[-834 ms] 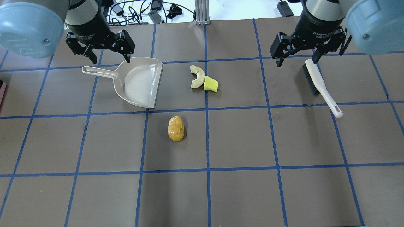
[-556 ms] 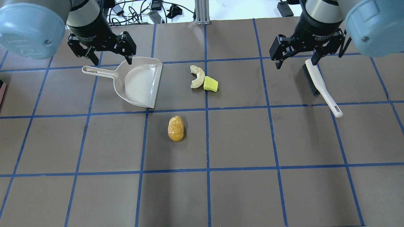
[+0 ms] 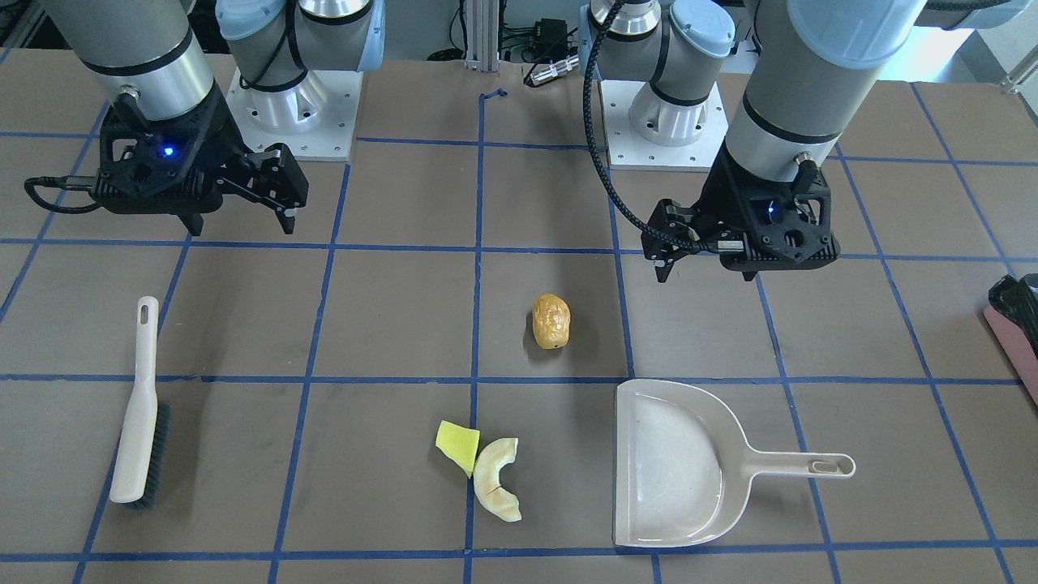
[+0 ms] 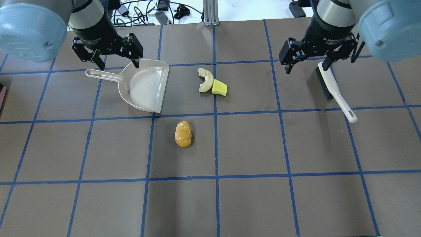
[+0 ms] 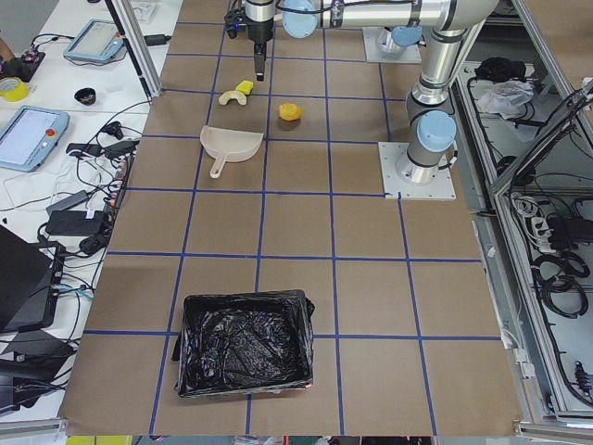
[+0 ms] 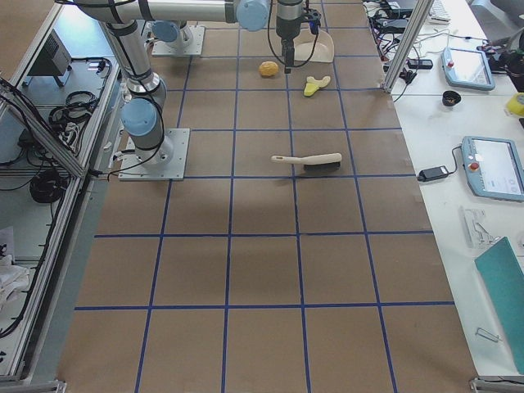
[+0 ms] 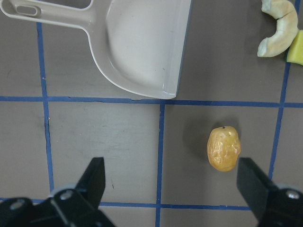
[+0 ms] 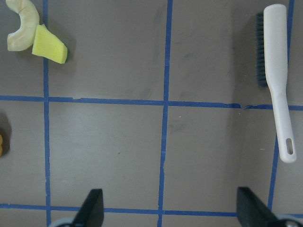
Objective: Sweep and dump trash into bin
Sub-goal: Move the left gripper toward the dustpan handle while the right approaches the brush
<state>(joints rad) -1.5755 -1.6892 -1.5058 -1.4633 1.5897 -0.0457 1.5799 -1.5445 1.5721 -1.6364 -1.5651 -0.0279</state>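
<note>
Our left gripper [image 4: 117, 64] and right gripper [image 4: 307, 68] raised, jaws spread, holding nothing, dustpan [image 4: 144, 86] lip facing the touching crescent slice [image 4: 207, 80] and yellow wedge [image 4: 219, 88], potato lump [image 4: 183, 134] apart amid bare mat [image 4: 253, 148].

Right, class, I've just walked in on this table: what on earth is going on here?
Nothing is held yet. The left pincer hovers open near the beige dustpan, and the right pincer hovers open near the brush. Three trash pieces, a potato-shaped lump, a yellow wedge and a cream crescent, lie on the table, none in the dustpan. The black-lined bin stands toward the table's end on the robot's left.
</note>
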